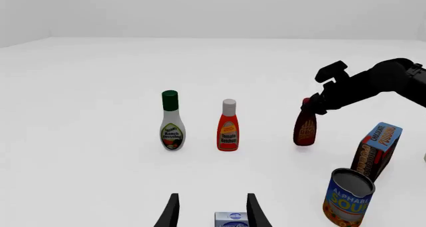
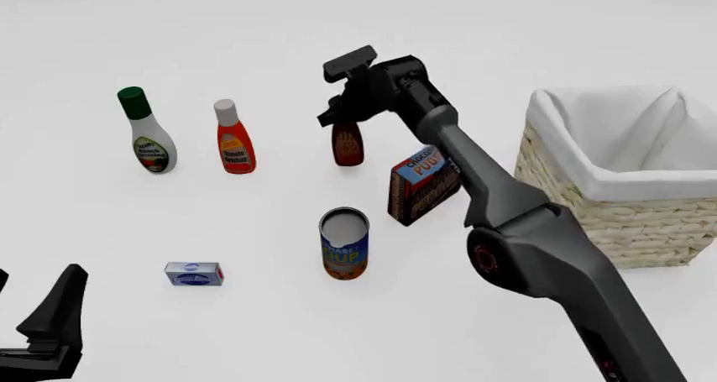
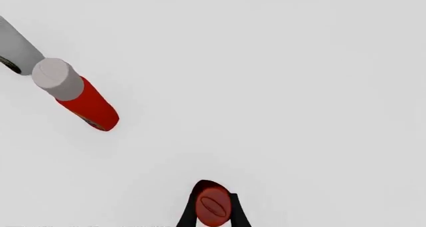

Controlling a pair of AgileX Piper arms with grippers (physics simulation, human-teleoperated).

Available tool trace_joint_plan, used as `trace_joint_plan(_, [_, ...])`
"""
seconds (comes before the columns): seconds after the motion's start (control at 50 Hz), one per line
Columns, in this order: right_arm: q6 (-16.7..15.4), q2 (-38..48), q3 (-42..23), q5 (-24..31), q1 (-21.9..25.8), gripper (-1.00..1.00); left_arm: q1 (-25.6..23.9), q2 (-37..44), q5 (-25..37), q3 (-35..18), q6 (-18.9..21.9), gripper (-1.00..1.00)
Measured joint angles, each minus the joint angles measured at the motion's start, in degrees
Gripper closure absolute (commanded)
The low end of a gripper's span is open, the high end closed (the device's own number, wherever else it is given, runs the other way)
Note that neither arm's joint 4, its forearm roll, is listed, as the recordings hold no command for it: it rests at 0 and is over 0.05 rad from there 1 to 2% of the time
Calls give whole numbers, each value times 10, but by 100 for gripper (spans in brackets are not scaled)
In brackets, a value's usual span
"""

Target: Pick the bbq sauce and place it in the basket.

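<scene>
The bbq sauce (image 2: 348, 144) is a small dark reddish-brown bottle with a red cap, standing upright in the middle of the table. My right gripper (image 2: 339, 118) reaches down onto its top. In the right wrist view both fingers (image 3: 189, 213) press against the red cap (image 3: 214, 208), so this gripper is shut on the bottle. The left wrist view shows the same grasp on the bbq sauce (image 1: 306, 130) from the side. The basket (image 2: 627, 222), woven with a white lining, stands at the right. My left gripper (image 1: 211, 212) is open and holds nothing, low at the near left (image 2: 50, 323).
A white ranch bottle (image 2: 149, 138) with a green cap and a red ketchup bottle (image 2: 233, 143) stand left of the bbq sauce. A soup can (image 2: 344, 246), a tilted pudding box (image 2: 424, 185) and a small blue box (image 2: 193, 274) sit nearer to me.
</scene>
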Motion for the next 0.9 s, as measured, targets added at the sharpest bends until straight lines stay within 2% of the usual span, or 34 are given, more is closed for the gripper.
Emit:
trace_joint_plan(0.42, [-16, -64, 6, 19, 5, 100, 0, 0, 0, 0, 0, -100])
trace_joint_plan(0.9, [-27, -297, 292, -87, 13, 100, 0, 0, 0, 0, 0, -100])
